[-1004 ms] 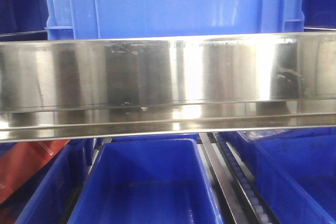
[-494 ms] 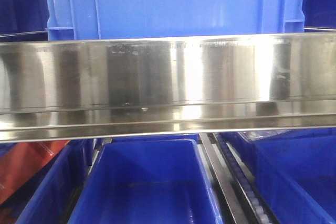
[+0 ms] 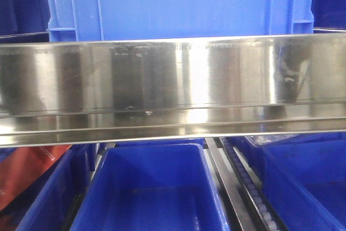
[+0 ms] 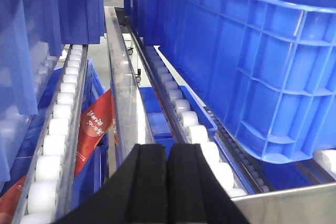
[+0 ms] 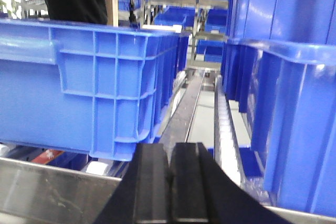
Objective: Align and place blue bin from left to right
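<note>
Because the blue bin point(image 3: 178, 4) is carried on the roller track point(image 4: 58, 129) behind the steel rail point(image 3: 173, 87), it can be slid sideways; left pincer point(image 4: 167, 182) and right pincer point(image 5: 169, 182) are pressed closed, empty, probably for pushing.

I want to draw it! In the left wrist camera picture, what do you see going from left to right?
White rollers → red sign → shiny metal rail → second row of rollers → big blue bin.

Both wrist views show matte black fingers point(image 4: 149, 182) point(image 5: 168, 182) (flat, blocky, faintly ribbed along their length)
</note>
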